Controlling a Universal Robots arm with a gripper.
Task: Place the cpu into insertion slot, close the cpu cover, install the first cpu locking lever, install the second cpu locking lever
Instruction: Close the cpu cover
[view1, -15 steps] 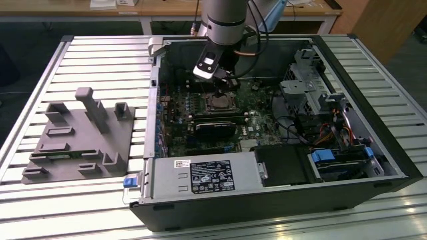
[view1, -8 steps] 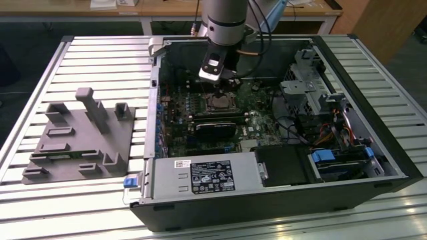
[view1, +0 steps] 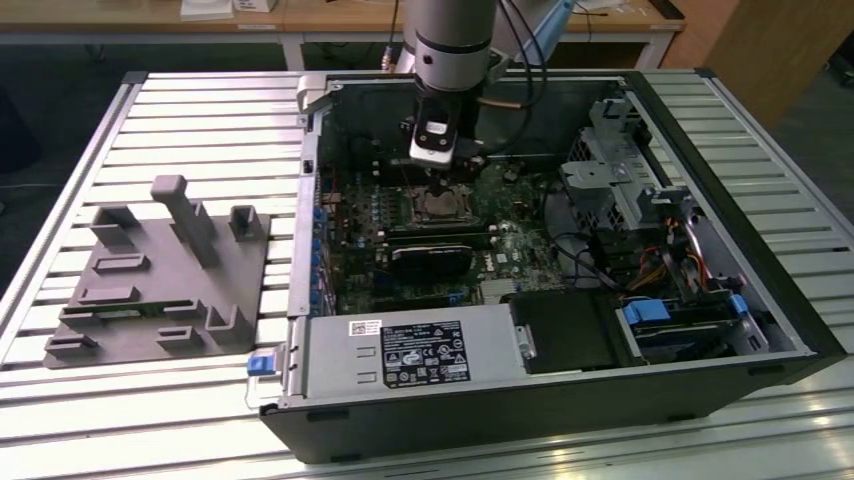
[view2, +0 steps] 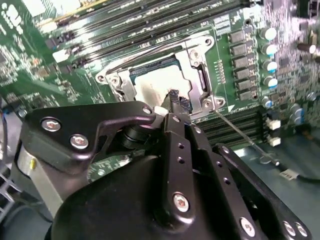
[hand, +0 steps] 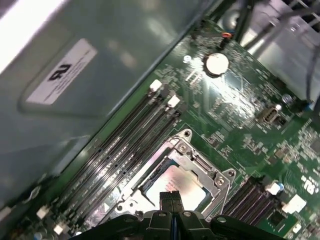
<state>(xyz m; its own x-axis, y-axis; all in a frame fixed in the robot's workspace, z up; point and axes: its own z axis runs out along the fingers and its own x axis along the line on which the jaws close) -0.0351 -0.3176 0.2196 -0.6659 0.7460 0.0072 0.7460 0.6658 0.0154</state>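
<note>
Gripper with its tips pressed together, poised over the seated cpu.

In the exterior view, the black two-finger gripper (view1: 449, 172) hangs inside the open black computer case (view1: 534, 400), directly above the small square dark insertion slot (view1: 438, 204) on the green motherboard (view1: 507, 250). In the second wrist view, its fingertips (view2: 173, 98) are closed on each other with nothing seen between them, just over the pale silver-grey square cpu (view2: 157, 82). The silver metal cpu cover (view2: 194, 62) frames the chip, and a thin wire locking lever (view2: 245, 137) juts out beside the gripper. In the first wrist view, the tips sit at the cpu's near edge, with the long black memory slots (hand: 125, 145) beyond.
</note>
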